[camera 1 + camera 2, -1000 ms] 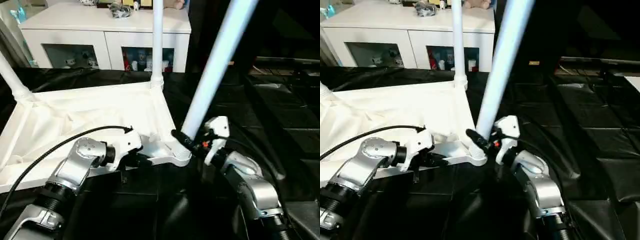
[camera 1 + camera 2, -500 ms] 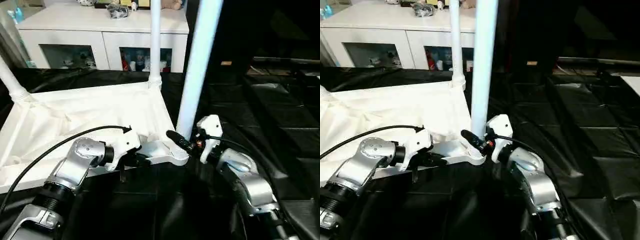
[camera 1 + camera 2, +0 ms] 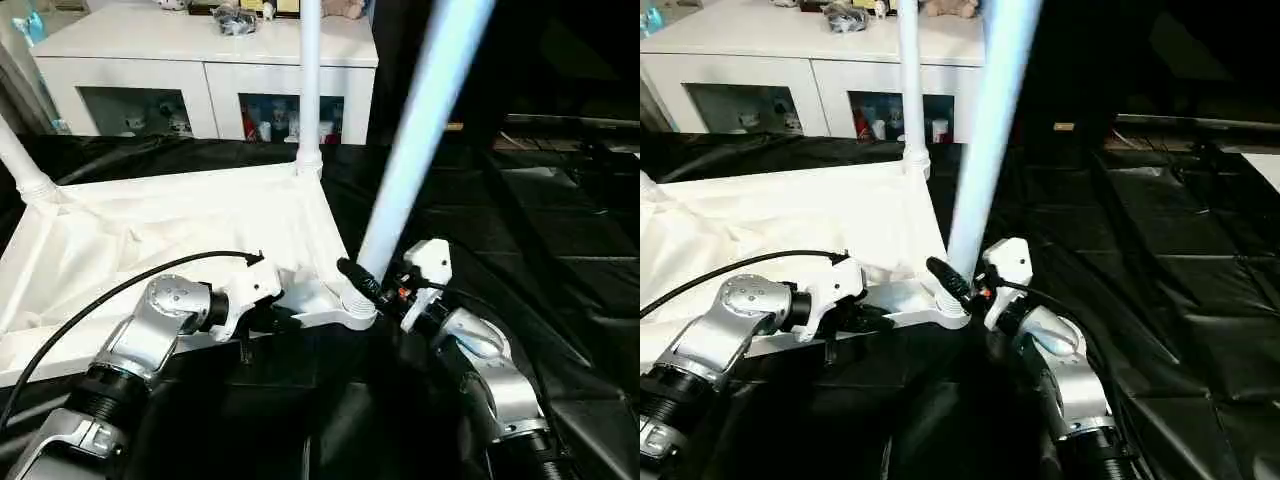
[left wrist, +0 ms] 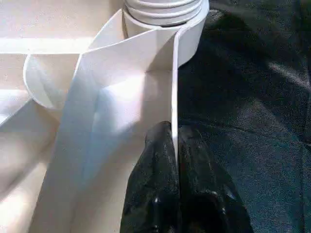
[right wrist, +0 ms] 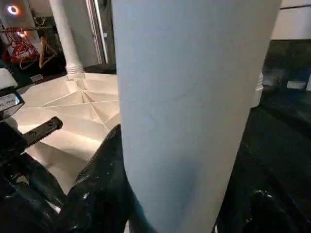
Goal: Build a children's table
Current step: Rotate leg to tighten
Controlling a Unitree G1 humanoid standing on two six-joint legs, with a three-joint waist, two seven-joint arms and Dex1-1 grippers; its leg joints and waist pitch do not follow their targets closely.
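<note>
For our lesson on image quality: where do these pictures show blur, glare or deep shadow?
Right wrist view: the long white tapered tube leg looms soft, close to the lens. Left eye view: black floor sheet glints; background dark. Left wrist view: white plastic tabletop rim brightly lit.

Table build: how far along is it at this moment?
Two legs, one at the far corner and one at the left corner, stand in the upturned tabletop. The right claw holds a third leg tilted at the near socket; the left claw pinches the tabletop's edge. A fourth remains.

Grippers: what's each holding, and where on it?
Left gripper pinches the thin rim of the white plastic tabletop beside its near corner socket. Right gripper clamps the tilted white tube leg just above that socket.
</note>
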